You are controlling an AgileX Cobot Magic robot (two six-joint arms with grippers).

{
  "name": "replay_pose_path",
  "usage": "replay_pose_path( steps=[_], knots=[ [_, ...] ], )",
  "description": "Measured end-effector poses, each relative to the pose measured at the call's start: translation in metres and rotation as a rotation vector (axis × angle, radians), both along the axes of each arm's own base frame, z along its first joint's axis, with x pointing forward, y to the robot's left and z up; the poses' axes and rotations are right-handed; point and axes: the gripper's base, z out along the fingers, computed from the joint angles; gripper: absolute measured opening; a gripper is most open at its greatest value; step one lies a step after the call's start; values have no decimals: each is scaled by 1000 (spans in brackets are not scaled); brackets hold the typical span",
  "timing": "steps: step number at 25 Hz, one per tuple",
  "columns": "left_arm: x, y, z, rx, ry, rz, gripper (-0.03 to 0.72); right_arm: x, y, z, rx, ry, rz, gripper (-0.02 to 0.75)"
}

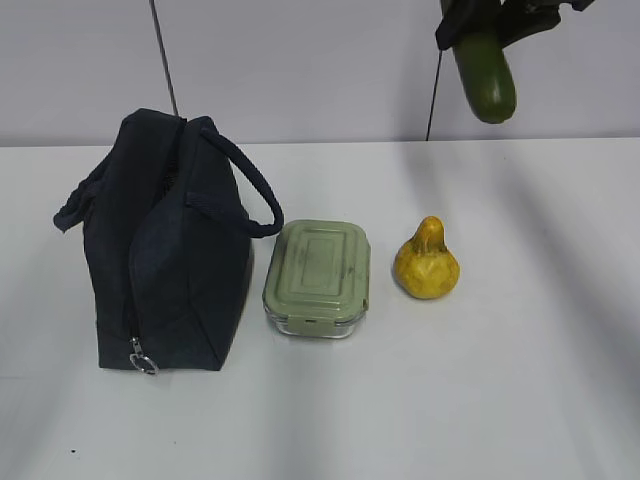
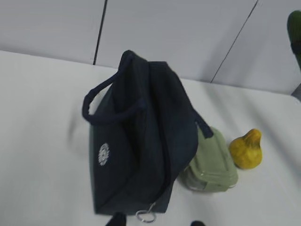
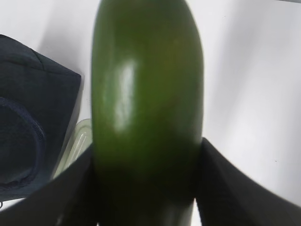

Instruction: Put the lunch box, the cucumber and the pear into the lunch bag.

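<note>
Lunch bag [image 1: 165, 245] zipper looks open in exterior view, ring pull at near bottom end. Risk: long smooth cylinder hangs below grip, could slip or swing.

Right pincer [image 1: 478, 28] raised high at far right, above table [image 1: 520, 400], pinching cucumber's upper end, cucumber hanging down. Left pincer [image 2: 155, 222] hovers just near of bag's ring pull; only fingertips visible, apparently spread.

Lunch box [image 1: 318, 277] just right of bag; pear [image 1: 427, 261] right of box.
</note>
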Motion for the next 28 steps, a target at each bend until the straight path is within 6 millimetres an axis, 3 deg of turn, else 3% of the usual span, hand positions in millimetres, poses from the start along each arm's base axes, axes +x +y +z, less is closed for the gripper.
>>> replay_pose_path(
  steps=[8, 14, 20, 23, 28],
  knots=[
    [83, -10, 2, -79, 56, -86, 407, -1, 4, 2, 50, 3, 11, 404],
    [147, -18, 0, -66, 128, -151, 419, -1, 8, 4, 102, 7, 21, 404],
    [195, -37, -23, -36, 245, -224, 419, -2, 14, 7, 170, 11, 38, 404],
    [207, -43, -44, -15, 318, -242, 384, -5, 27, 8, 194, 9, 79, 404],
    [214, -42, -62, 21, 376, -249, 226, -17, 73, 9, 198, 11, 202, 404]
  ],
)
